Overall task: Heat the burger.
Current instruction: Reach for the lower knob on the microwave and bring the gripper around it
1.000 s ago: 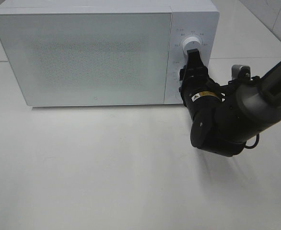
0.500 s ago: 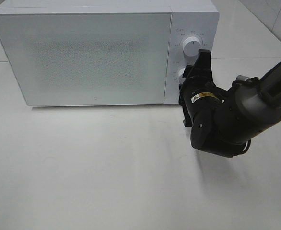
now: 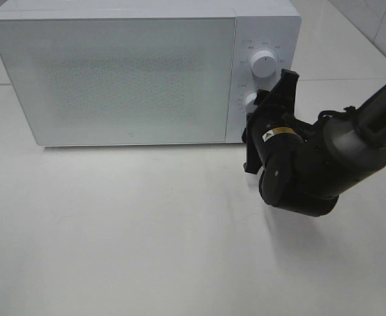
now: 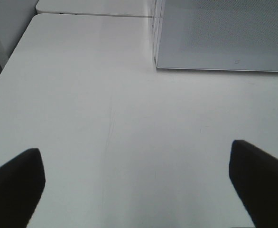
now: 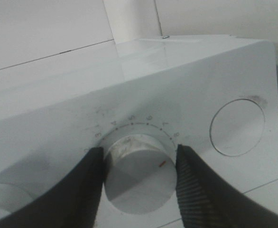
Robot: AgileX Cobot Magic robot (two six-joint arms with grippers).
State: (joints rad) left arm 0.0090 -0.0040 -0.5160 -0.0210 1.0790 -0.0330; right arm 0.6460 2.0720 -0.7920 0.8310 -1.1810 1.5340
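Burger: not showing in any view. The microwave (image 3: 127, 79) is sitting with its door shut, and the frosted white front is hiding the inside, so I cannot tell from here whether the burger is in there. Right of the door, the control panel is showing two white dials, one above the other. The upper knob (image 3: 264, 64) is standing free. The lower knob (image 5: 139, 173) is sitting between the right fingers (image 5: 198, 190), which are pinching it from both sides with their dark ribbed pads pressing against its rim. A ring of small numbers is running around that dial, a short red mark is showing on its face, and a round recess (image 5: 237, 127) is lying beside it on the panel. The right arm (image 3: 325, 164) is reaching in low from the right edge of the overhead view, its wrist hanging just in front of the panel. The left fingers (image 4: 15, 185) are spreading wide (nothing between them) over the bare white surface (image 3: 147, 230), with a corner of the microwave ahead.
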